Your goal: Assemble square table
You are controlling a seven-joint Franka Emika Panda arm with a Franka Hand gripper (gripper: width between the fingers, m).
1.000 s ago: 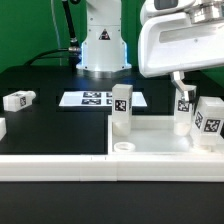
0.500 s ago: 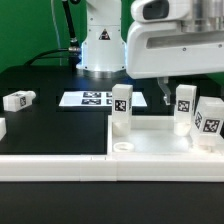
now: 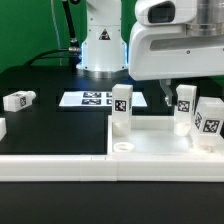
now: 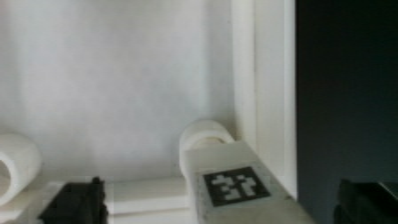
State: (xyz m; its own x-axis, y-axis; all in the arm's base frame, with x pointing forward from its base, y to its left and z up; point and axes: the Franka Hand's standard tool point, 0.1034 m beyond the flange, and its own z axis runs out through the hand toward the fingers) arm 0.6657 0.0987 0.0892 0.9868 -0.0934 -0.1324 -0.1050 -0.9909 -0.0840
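The white square table top (image 3: 155, 138) lies at the exterior view's lower right, a round hole in its near corner. Three tagged white legs stand on it: one (image 3: 121, 107) at its left edge, one (image 3: 185, 106) at its far side and one (image 3: 210, 120) at the right. My gripper (image 3: 177, 98) hangs open over the far leg, with one finger (image 3: 167, 96) showing just left of it. In the wrist view that leg (image 4: 226, 168) stands between my open gripper's (image 4: 222, 204) dark fingertips (image 4: 79, 202), untouched, on the table top (image 4: 125, 80).
Two more tagged legs lie on the black table at the exterior view's left (image 3: 18, 99) and at the left border (image 3: 2, 128). The marker board (image 3: 97, 99) lies before the robot base (image 3: 102, 45). A long white bar (image 3: 60, 166) edges the front. Another leg (image 4: 11, 165) shows in the wrist view.
The gripper has moved toward the exterior view's left, from beside the far leg to over it, and has hardly shifted in the last half second. Its jaws stay open.
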